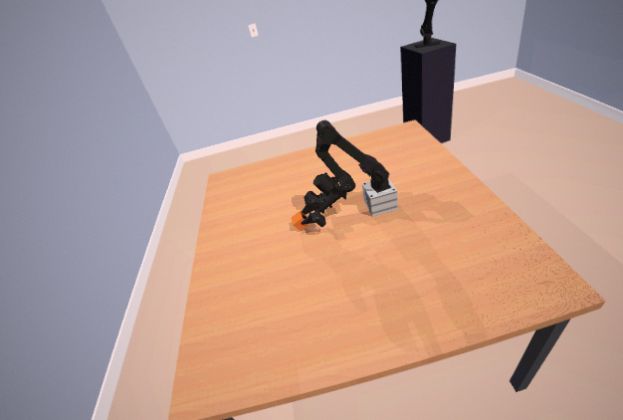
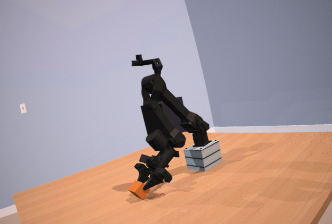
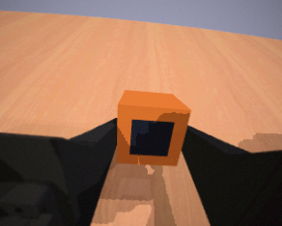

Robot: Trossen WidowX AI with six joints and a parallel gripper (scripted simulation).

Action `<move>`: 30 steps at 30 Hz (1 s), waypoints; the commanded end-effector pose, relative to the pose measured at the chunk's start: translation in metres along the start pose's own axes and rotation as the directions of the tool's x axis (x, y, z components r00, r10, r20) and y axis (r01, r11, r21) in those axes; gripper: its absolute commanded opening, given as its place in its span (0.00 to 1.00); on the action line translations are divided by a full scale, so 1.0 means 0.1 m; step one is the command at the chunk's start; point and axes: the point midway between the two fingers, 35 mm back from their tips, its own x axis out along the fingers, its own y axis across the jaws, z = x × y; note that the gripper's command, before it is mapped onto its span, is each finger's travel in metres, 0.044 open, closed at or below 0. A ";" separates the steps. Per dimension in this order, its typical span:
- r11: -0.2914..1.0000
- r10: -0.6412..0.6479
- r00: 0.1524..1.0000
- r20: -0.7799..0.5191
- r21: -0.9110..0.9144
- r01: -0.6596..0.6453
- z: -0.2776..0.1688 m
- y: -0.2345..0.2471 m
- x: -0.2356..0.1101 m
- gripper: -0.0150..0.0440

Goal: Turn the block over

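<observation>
An orange block (image 1: 297,221) (image 2: 138,188) (image 3: 154,127) with a dark square mark on one face sits between my gripper's fingers (image 1: 308,220) (image 2: 146,184). The gripper is shut on the block's two sides. The arm is bent low and the gripper is tilted far over, close to the table (image 1: 351,305) (image 2: 241,183). The block is tilted, with its lower edge at or just above the table top. In the wrist view the marked face points back toward the camera.
The arm's grey base (image 1: 379,198) (image 2: 202,156) stands on the table to the right of the block. A dark pedestal (image 1: 427,88) with a second black arm stands on the floor beyond the table's far corner.
</observation>
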 end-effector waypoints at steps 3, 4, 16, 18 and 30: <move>1.000 0.003 1.000 0.003 -0.006 -0.003 0.00 0.00 0.00 0.70; 1.000 0.003 1.000 0.003 -0.006 -0.003 0.00 0.00 0.00 0.74; 1.000 0.003 1.000 0.003 -0.006 -0.003 0.00 0.00 0.00 1.00; 1.000 0.003 1.000 0.003 -0.006 -0.003 0.00 0.00 0.00 1.00; 1.000 0.003 1.000 0.003 -0.006 -0.003 0.00 0.00 0.00 1.00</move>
